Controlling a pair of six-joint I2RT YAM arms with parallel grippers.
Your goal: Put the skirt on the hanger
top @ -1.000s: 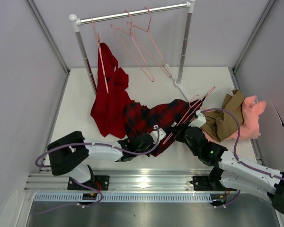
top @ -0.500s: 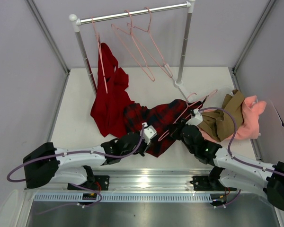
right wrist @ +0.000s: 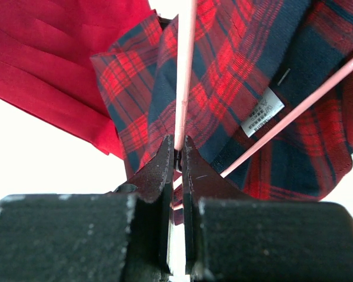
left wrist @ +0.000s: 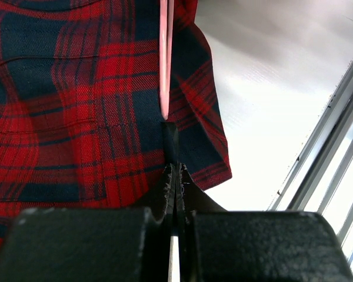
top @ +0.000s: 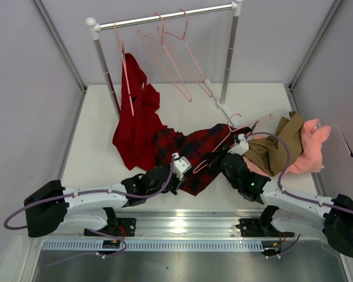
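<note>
The red and navy plaid skirt (top: 191,148) lies crumpled at the middle of the table. A pale-pink hanger (top: 235,134) lies slanted across it, hook toward the rack's base. My right gripper (top: 215,158) is shut on one thin bar of the hanger (right wrist: 184,76), above the skirt (right wrist: 235,64); a second bar (right wrist: 300,106) crosses beside a white label (right wrist: 263,111). My left gripper (top: 182,170) is at the skirt's near edge, jaws shut. In the left wrist view the gripper (left wrist: 175,170) pinches a thin dark fold of the skirt (left wrist: 76,117), just below the hanger's end (left wrist: 166,64).
A plain red garment (top: 135,117) hangs from a hanger on the rack (top: 165,17) and spills onto the table beside the skirt. Two more pink hangers (top: 176,59) hang on the rail. Tan and pink clothes (top: 294,147) are piled at the right. The rack's foot (top: 223,106) stands behind the skirt.
My left arm has risen, its gripper now at the skirt's near-left edge. My right gripper has shifted slightly left with the hanger.
</note>
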